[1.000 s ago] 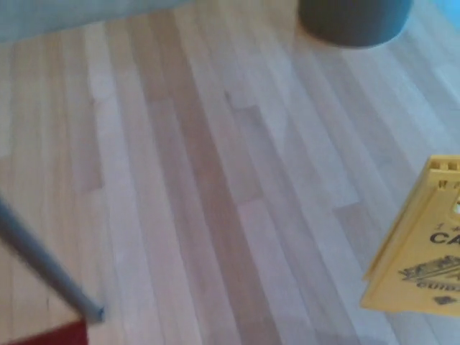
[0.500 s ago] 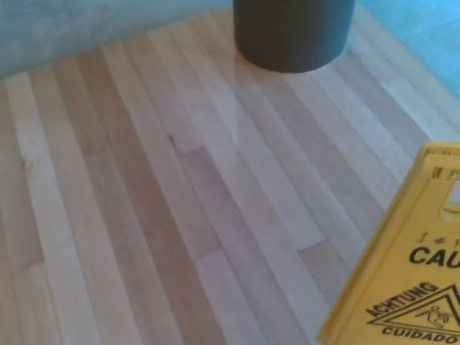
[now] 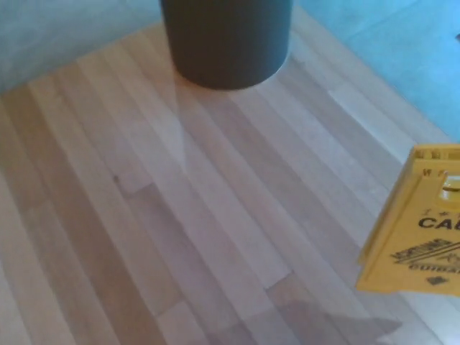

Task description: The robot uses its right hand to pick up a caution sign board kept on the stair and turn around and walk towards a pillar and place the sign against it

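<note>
Fingers: not visible, neither hand is in the frame, so I cannot tell if they pinch, spread or press together.
Hold: the caution sign board (image 3: 420, 230) hangs tilted above the floor at the right edge of the head view, partly cut off by the frame. It throws a shadow on the boards under it, so prob. it is carried from outside the picture, but the grip itself is hidden.
Sign: yellow plastic, folding type, w/ a cut-out slot near the top.
Writing: black "CA..." readable, the rest is cut off. Under it a triangle w/ smaller words, too blurred to read.
Pillar: dark round pillar (image 3: 226, 39) at the top centre, standing on the wooden floor (image 3: 180, 215), well apart from the sign.
Around: a blue-green floor area (image 3: 402, 50) at the top right.
Progress: pick-up looks done, no stair in view, and the pillar is ahead, so the turn seems mostly done.
Left: approach to the pillar, then lean the sign against it.
</note>
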Controlling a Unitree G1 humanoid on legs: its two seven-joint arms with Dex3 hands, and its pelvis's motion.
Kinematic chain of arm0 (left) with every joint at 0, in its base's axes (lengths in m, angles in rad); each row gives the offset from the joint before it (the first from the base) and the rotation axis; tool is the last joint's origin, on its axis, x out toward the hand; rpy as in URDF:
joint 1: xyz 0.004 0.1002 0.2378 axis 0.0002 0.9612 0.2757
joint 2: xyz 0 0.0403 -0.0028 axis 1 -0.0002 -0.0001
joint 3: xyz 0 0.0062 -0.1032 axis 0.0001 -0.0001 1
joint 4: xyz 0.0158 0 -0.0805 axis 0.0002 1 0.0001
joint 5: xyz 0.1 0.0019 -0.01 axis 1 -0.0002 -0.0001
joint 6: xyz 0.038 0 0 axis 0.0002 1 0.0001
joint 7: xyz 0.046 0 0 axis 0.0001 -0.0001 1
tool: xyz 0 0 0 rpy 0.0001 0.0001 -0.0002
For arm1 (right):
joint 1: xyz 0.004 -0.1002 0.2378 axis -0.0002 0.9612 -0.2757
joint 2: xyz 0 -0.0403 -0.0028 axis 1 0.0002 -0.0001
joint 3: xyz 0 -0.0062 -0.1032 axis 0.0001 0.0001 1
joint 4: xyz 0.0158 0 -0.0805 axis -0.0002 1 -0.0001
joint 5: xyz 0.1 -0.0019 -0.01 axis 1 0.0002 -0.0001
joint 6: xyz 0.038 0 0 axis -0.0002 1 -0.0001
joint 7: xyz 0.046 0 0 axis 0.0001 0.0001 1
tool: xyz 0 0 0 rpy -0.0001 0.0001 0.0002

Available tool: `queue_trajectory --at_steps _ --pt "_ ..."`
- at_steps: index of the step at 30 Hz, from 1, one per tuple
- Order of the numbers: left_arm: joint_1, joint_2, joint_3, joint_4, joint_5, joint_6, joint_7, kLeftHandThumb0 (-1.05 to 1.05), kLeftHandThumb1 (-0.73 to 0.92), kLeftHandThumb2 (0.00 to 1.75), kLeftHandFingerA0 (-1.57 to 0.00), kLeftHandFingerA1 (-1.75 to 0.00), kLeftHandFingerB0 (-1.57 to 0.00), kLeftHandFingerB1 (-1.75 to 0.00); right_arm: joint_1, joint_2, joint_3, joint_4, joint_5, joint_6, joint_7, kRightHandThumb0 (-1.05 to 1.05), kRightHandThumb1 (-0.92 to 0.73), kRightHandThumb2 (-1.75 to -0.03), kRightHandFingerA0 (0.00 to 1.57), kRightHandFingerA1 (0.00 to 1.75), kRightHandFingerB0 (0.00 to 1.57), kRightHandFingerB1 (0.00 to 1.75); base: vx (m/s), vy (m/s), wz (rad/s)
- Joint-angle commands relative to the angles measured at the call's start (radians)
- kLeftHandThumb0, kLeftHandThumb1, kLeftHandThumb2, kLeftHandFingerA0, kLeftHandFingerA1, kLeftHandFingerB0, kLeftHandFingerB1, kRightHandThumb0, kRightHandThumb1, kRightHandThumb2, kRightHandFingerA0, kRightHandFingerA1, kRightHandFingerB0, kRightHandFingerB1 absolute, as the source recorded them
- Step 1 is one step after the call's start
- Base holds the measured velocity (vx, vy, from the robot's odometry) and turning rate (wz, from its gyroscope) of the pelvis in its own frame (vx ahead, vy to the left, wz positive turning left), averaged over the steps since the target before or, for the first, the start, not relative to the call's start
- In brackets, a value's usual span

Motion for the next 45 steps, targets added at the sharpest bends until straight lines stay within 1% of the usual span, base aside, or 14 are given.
queue_trajectory --at_steps 1,7,9,14,20,21,22,23,28,32,37,42,43,45 --pt "0.002 0.015 0.008 0.002 -0.011 -0.005 -0.003 -0.02 0.55 0.86 -1.00 -0.85 -0.90 -0.63 -0.048 -0.016 0.006 -0.024 0.010 -0.035 -0.034 -0.13 -0.50 -0.98 1.06 1.54 0.99 1.16 0.38 0.109 -0.44" --pt "0.001 0.015 0.022 -0.001 -0.019 -0.008 -0.009 0.02 0.53 0.93 -1.00 -0.90 -0.93 -0.65 -0.092 -0.004 0.062 -0.017 -0.020 -0.018 -0.018 -0.14 -0.50 -1.01 1.06 1.52 0.99 1.17 0.35 0.086 -0.05" --pt "0.003 0.022 -0.007 -0.004 0.013 -0.002 0.018 -0.04 0.59 0.78 -0.98 -0.83 -0.89 -0.63 -0.126 0.002 0.088 -0.006 -0.032 -0.015 -0.017 -0.13 -0.49 -1.00 1.05 1.54 0.99 1.18 0.33 0.037 0.01" --pt "0.008 0.015 0.005 -0.019 -0.016 -0.014 0.007 -0.03 0.56 0.87 -0.98 -0.88 -0.88 -0.66 -0.178 0.016 0.123 0.032 -0.040 -0.032 -0.038 -0.13 -0.49 -1.03 1.09 1.48 1.00 1.17 0.33 0.001 -0.08" --pt "0.001 0.020 0.009 -0.011 -0.015 -0.009 0.003 0.01 0.57 0.84 -0.98 -0.87 -0.90 -0.67 -0.201 0.033 0.141 0.042 -0.041 -0.038 -0.046 -0.13 -0.49 -1.02 1.08 1.51 1.00 1.17 0.12 -0.133 -0.04" --pt "0.001 0.021 0.005 -0.011 -0.009 -0.007 0.007 0.02 0.61 0.74 -0.96 -0.80 -0.86 -0.65 -0.205 0.047 0.147 0.032 -0.041 -0.038 -0.040 -0.21 -0.50 -0.97 1.06 1.51 0.98 1.18 0.13 -0.042 -0.05" --pt "0.000 0.022 0.000 -0.012 -0.002 -0.004 0.011 0.02 0.61 0.74 -0.96 -0.80 -0.86 -0.65 -0.210 0.063 0.155 0.018 -0.040 -0.037 -0.032 -0.21 -0.50 -0.97 1.06 1.51 0.98 1.18 0.13 0.004 -0.08" --pt "0.000 0.022 0.000 -0.013 -0.001 -0.008 0.014 -0.05 0.56 0.83 -1.00 -0.89 -0.90 -0.67 -0.212 0.081 0.162 0.006 -0.040 -0.033 -0.025 -0.14 -0.50 -1.02 1.06 1.57 0.97 1.24 0.14 0.032 -0.14" --pt "-0.002 0.026 -0.014 -0.012 0.011 -0.004 0.030 -0.07 0.60 0.77 -1.00 -0.86 -0.91 -0.64 -0.209 0.097 0.168 -0.016 -0.039 -0.024 -0.005 -0.13 -0.52 -1.02 1.06 1.59 0.96 1.27 0.12 0.092 -0.05" --pt "-0.006 0.028 -0.018 -0.014 0.007 -0.003 0.025 0.01 0.56 0.88 -0.97 -0.87 -0.88 -0.65 -0.206 0.154 0.223 -0.060 -0.069 -0.027 0.001 -0.11 -0.48 -1.06 1.04 1.60 0.92 1.29 0.12 0.131 0.00" --pt "-0.011 0.021 -0.007 -0.021 -0.011 -0.003 0.015 -0.04 0.62 0.77 -0.98 -0.89 -0.88 -0.69 -0.226 0.179 0.255 -0.049 -0.083 -0.026 0.007 -0.12 -0.47 -1.12 1.06 1.57 0.92 1.31 0.09 0.056 -0.06" --pt "0.002 0.024 -0.007 -0.032 -0.004 -0.028 0.023 0.03 0.52 0.92 -0.97 -0.93 -0.88 -0.68 -0.266 0.201 0.272 -0.021 -0.084 -0.020 0.020 -0.11 -0.49 -1.07 1.04 1.60 0.91 1.31 0.03 -0.022 0.03" --pt "-0.001 0.026 -0.004 -0.030 -0.007 -0.021 0.019 0.00 0.58 0.85 -0.93 -0.85 -0.87 -0.65 -0.271 0.202 0.275 -0.024 -0.089 -0.015 0.023 -0.13 -0.47 -1.09 1.27 1.34 1.01 1.15 0.09 -0.115 0.05" --pt "-0.007 0.033 -0.005 -0.020 -0.005 -0.005 0.011 0.05 0.56 0.86 -0.96 -0.84 -0.87 -0.65 -0.281 0.206 0.283 -0.021 -0.091 -0.016 0.021 -0.13 -0.47 -1.09 1.28 1.34 1.01 1.15 0.12 -0.182 0.09"
